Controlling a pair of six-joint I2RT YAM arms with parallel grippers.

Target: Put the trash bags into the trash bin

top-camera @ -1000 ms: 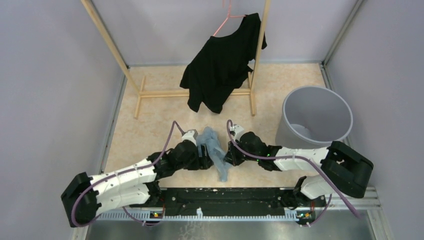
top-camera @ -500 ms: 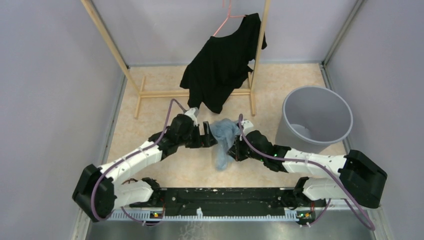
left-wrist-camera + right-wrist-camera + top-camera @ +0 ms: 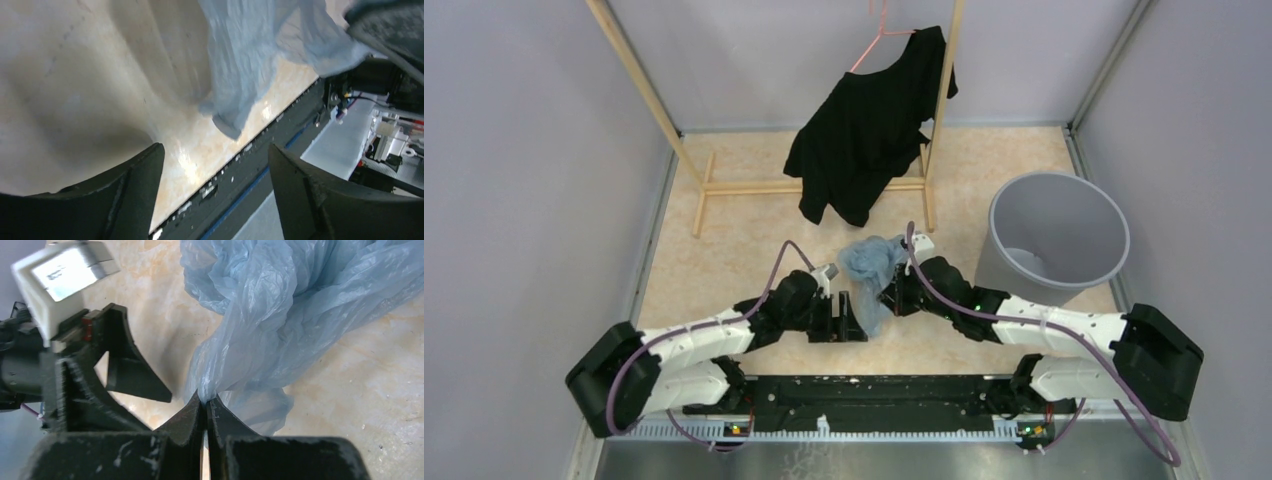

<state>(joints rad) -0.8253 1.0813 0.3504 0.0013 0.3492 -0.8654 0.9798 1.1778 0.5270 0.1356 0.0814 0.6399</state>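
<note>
Aloft, trash bag (image 3: pixel 280 315) in the tight-shut right jaws, its tail just beyond wide-open left jaws.

Lilac walls (image 3: pixel 524 150), beige, seemingly marbled floor (image 3: pixel 724 260), wooden rack (image 3: pixel 744 187).

The wrinkly translucent plastic film bag (image 3: pixel 869 265) was pale blue, the round plastic bin (image 3: pixel 1064 215) plain grey, the worktop (image 3: pixel 724 260) mottled beige, the hanging shirt (image 3: pixel 864 130) black.
</note>
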